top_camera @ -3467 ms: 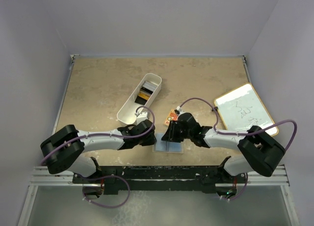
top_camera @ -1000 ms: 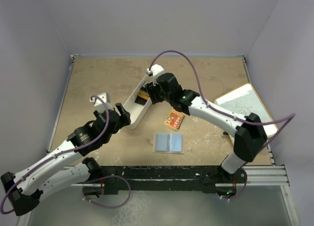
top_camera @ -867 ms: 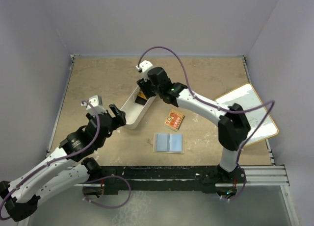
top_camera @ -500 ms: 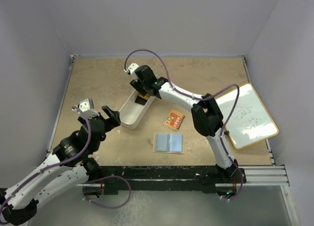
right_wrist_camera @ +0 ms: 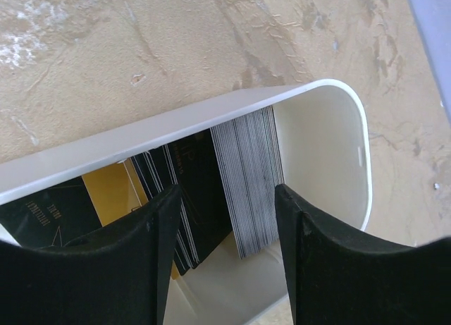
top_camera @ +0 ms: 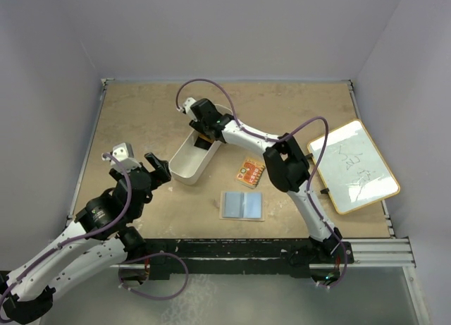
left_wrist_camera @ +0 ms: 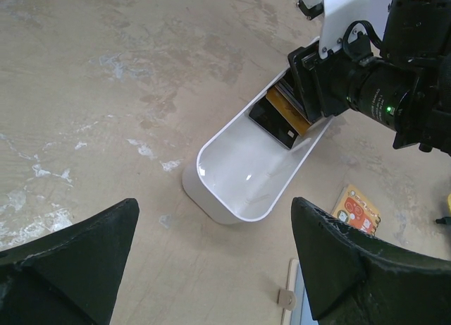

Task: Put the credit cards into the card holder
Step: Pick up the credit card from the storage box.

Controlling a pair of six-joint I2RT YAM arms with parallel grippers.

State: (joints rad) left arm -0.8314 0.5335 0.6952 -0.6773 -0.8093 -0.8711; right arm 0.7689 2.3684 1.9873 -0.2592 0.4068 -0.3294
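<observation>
The credit cards [right_wrist_camera: 254,175] stand on edge in the far end of a white bin [right_wrist_camera: 211,118]: a grey stack, black ones [right_wrist_camera: 192,191] and a gold one [right_wrist_camera: 109,187]. My right gripper [right_wrist_camera: 229,258] hangs just above them, open, the stack showing between its fingers [right_wrist_camera: 352,268], nothing gripped. From above it sits at the bin's far end [top_camera: 206,130]. The card holder [top_camera: 242,205] lies open and flat near the table's front; its tan snap tab [left_wrist_camera: 287,299] shows in the left wrist view. My left gripper [top_camera: 161,166] is wide open and empty, left of the bin's near end [left_wrist_camera: 239,198].
An orange-red patterned packet [top_camera: 250,172] lies between the bin and the card holder. A framed whiteboard [top_camera: 352,166] rests at the right edge. The right arm [top_camera: 282,163] arches over the table's middle. Walls close in the back and both sides.
The right gripper has swung left and settled over the bin's far end, above the cards. The left arm has pulled back from the card holder toward the left and its jaws have spread wider.
</observation>
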